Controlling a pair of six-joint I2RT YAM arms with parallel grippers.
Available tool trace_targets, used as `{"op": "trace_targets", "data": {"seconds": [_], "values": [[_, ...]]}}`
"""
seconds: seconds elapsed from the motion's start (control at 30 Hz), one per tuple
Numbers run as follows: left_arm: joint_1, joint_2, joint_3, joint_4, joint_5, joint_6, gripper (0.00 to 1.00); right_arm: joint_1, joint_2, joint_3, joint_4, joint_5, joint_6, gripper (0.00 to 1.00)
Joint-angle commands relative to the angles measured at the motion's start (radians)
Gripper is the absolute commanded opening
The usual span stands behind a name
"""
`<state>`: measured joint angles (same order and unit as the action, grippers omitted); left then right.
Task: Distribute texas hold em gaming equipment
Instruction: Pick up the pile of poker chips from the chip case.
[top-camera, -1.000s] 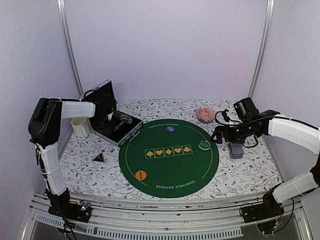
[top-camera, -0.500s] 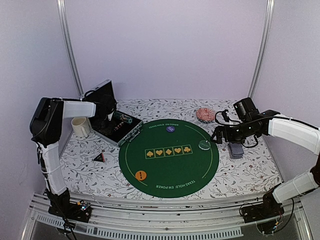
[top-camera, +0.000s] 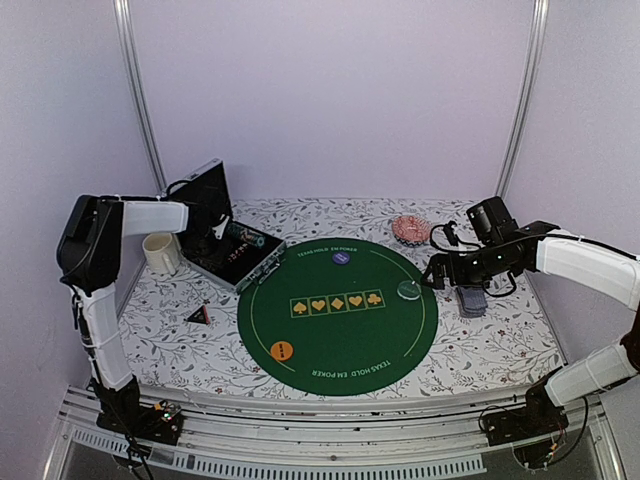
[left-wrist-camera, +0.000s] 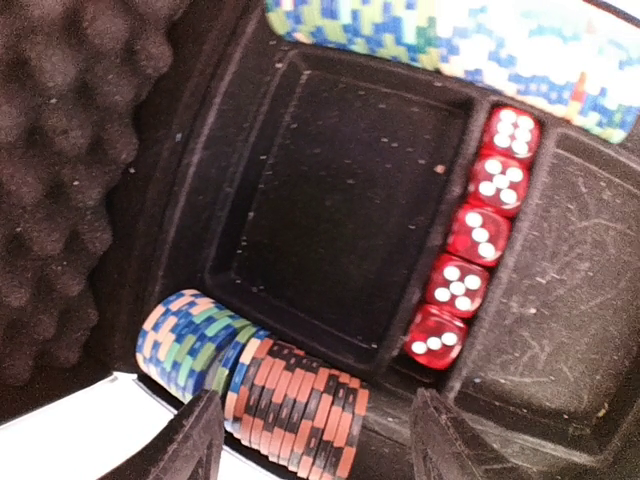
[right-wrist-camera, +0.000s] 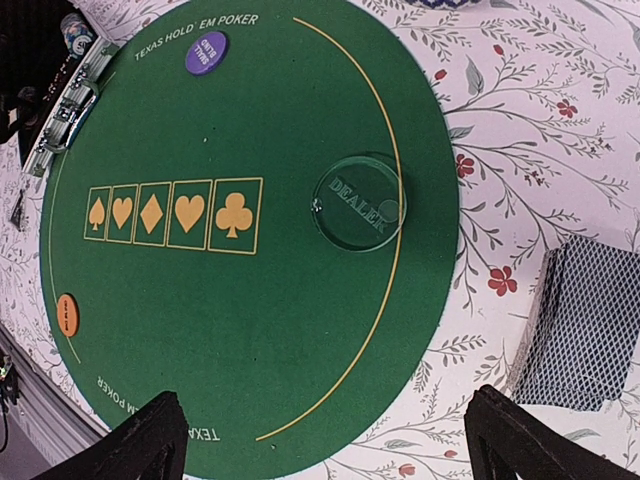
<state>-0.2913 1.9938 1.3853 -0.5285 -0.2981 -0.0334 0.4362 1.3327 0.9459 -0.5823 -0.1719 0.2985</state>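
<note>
Where left gripper (left-wrist-camera: 320, 425) hangs: over poker chips (left-wrist-camera: 250, 375) in case (left-wrist-camera: 340, 200), jaws apart, empty
right gripper (right-wrist-camera: 335, 440): wide open, empty, near dealer disc (right-wrist-camera: 358, 200)

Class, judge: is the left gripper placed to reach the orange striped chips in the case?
Probably yes: the left gripper hangs open over the orange striped chips, with nothing covering them in the case.

A white mug (top-camera: 160, 253) and pink dish (top-camera: 410, 229) sit well apart.
</note>
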Motion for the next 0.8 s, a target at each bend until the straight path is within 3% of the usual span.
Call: {"op": "trace_targets", "data": {"seconds": [0.0, 0.33, 0.77], "values": [[-0.021, -0.014, -0.025, -0.005, 0.069, 0.027, 0.65, 0.0, -0.005, -0.005, 0.006, -0.016, -0.005, 0.99], [-0.015, 0.037, 0.014, -0.023, -0.038, 0.038, 0.67, 0.0, -0.01, -0.008, -0.001, -0.022, -0.007, 0.99], [0.029, 0.071, 0.037, -0.051, 0.047, 0.034, 0.64, 0.0, -0.009, -0.003, -0.005, -0.023, -0.009, 0.99]]}}
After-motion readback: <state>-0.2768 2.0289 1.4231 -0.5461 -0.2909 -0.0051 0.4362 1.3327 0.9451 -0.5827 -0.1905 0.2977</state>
